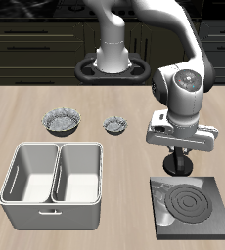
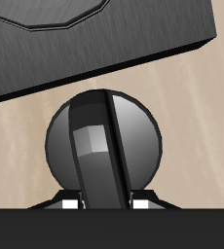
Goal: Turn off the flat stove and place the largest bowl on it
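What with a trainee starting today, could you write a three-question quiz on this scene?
1. True or false: the flat stove's coils glow red.
2. The tool hangs over which? A the metal tub; B the black knob; C a bowl.
3. Fill in: the largest bowl stands on the ____, not on the stove.
Key: 1 false, the coils are dark; 2 B; 3 table.
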